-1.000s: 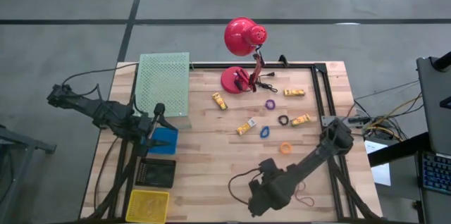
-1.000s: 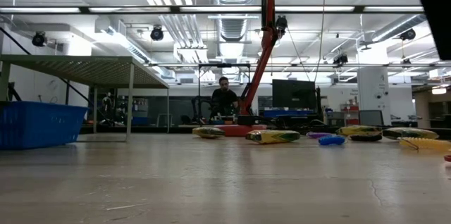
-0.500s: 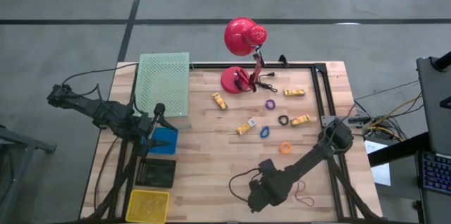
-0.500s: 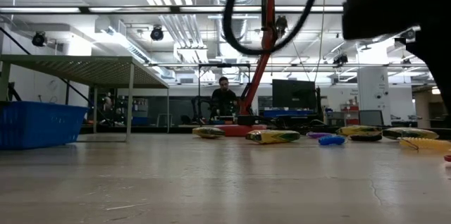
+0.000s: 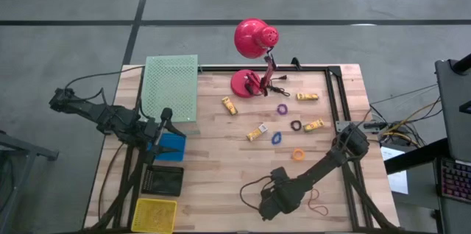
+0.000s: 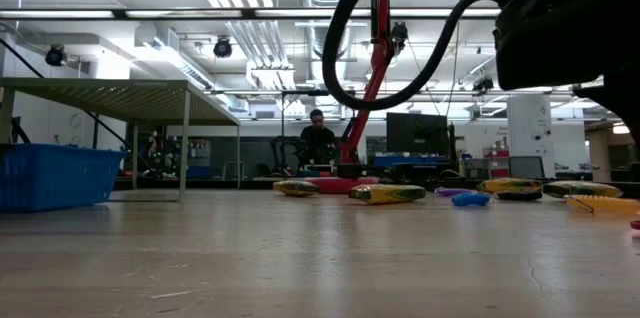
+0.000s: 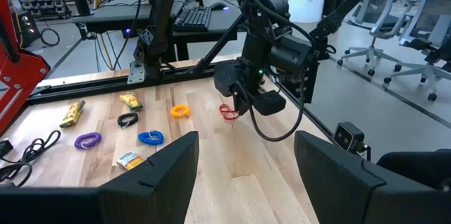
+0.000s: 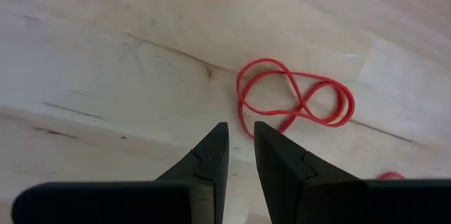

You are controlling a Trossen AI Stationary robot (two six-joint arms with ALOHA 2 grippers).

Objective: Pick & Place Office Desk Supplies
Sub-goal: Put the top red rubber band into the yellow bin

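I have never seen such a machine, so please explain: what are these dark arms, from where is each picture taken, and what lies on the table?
These are two robot arms at a wooden table, each ending in a two-finger gripper. One picture looks down from above, one looks level across the table, and two come from cameras on the wrists. The left gripper waits open by a blue bin. The right gripper, fingers narrowly apart and holding nothing, is low beside a red rubber band. Farther off lie yellow pieces, small coloured rings and a red desk lamp.
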